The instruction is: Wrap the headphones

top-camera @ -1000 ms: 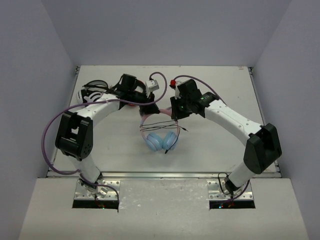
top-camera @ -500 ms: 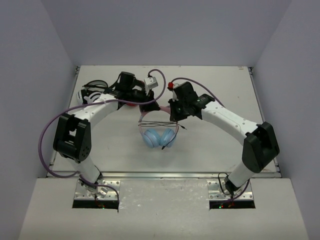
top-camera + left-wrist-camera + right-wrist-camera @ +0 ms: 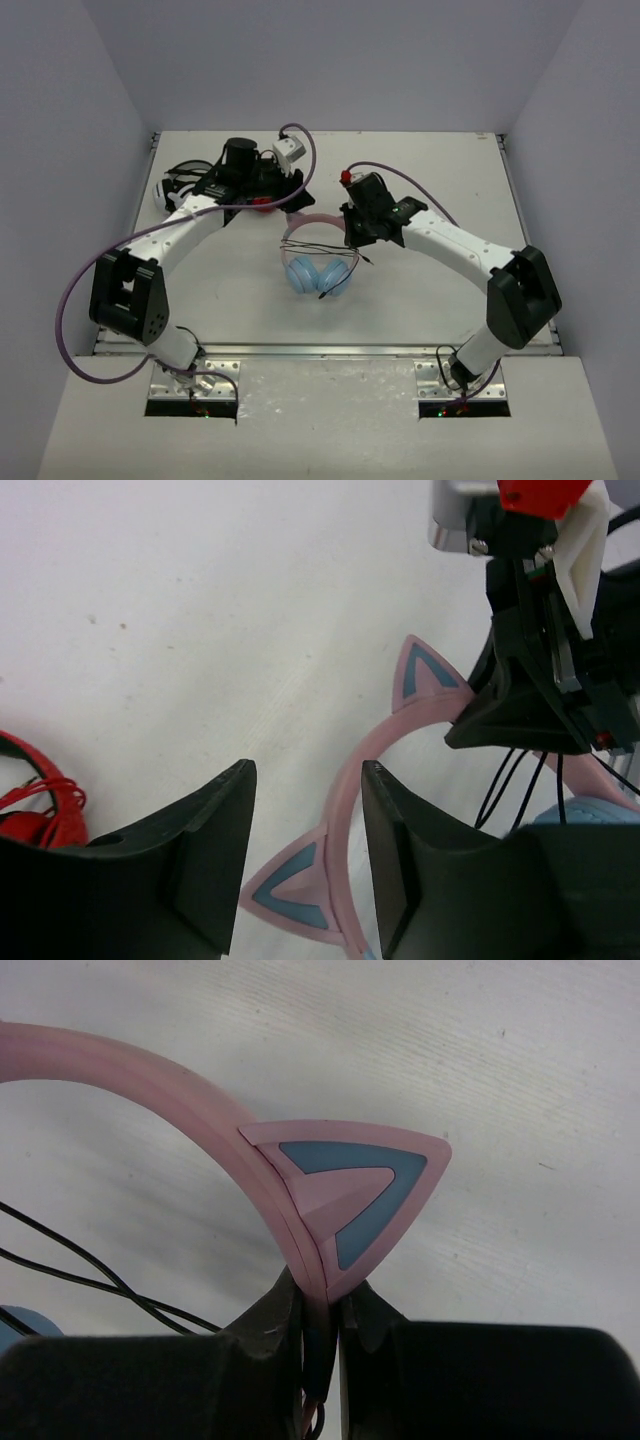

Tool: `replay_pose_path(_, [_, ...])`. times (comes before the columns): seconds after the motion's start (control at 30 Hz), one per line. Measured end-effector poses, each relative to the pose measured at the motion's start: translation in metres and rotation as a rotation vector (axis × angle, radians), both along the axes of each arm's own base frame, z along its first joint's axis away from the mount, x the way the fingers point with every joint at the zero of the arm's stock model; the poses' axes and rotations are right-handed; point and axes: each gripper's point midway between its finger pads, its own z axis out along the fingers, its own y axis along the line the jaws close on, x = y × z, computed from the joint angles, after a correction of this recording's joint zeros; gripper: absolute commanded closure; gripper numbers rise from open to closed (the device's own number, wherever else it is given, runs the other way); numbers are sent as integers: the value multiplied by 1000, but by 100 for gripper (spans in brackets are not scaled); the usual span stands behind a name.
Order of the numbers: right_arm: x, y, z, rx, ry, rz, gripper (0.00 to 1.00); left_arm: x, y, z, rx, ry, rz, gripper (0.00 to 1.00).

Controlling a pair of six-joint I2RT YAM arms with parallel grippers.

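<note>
Pinching the headphones (image 3: 318, 262), held up over the counter (image 3: 430, 290), by the stiff headband (image 3: 150, 1070) below a cat ear (image 3: 350, 1190) with the right hand (image 3: 322, 1335); hovering the left hand (image 3: 305, 815) released alongside; likely handling light, cable (image 3: 100, 1272) limp

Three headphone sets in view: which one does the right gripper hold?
The pink cat-eared headphones with light blue cups: the right gripper has its jaws pinching their headband beside an ear. The red pair and the white-and-black pair lie further left, ungripped.
</note>
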Motion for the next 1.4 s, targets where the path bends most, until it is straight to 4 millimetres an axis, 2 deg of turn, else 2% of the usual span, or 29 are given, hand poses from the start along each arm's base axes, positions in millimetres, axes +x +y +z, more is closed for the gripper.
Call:
replay_pose_path(0.1, [-3, -4, -1, -5, -2, -10, 99, 9, 8, 14, 2, -41, 81, 51])
replay_pose_path(0.2, [0, -3, 2, 1, -17, -18, 99, 24, 24, 25, 16, -61, 230, 42])
replay_pose_path(0.23, [0, -2, 2, 0, -19, -20, 99, 30, 33, 28, 26, -67, 304, 30])
replay_pose_path(0.27, [0, -2, 2, -1, -21, -23, 99, 36, 47, 32, 41, -72, 406, 0])
replay_pose_path(0.37, [0, 1, -1, -7, -19, -36, 99, 46, 102, 54, 69, -63, 774, 0])
replay_pose_path(0.47, [2, 12, -10, -23, -3, -53, 99, 40, 156, 99, 33, -65, 1117, 0])
replay_pose_path(0.53, [9, 28, -18, -33, 7, -64, 99, 25, 181, 129, -29, -80, 1271, 0])
replay_pose_path(0.63, [20, 59, -32, -46, 16, -91, 99, -20, 218, 156, -127, -121, 1441, 0])
replay_pose_path(0.7, [26, 84, -44, -44, 21, -109, 99, -59, 241, 153, -161, -148, 1522, 0])
replay_pose_path(0.8, [31, 118, -60, -53, 35, -121, 99, -105, 267, 132, -170, -170, 1606, 0])
replay_pose_path(0.9, [40, 157, -70, -52, 29, -123, 99, -130, 280, 123, -205, -196, 1650, 0])
replay_pose_path(1.0, [50, 194, -78, -25, 8, -127, 99, -132, 280, 102, -173, -175, 1649, 0])
replay_pose_path(1.13, [49, 222, -84, -7, -5, -133, 99, -131, 277, 69, -80, -117, 1630, 0])
replay_pose_path(1.27, [44, 238, -88, 17, -13, -131, 99, -130, 272, 55, -44, -83, 1606, 0])
replay_pose_path(1.4, [54, 260, -91, 73, -45, -144, 99, -134, 271, 55, -60, -82, 1594, 0])
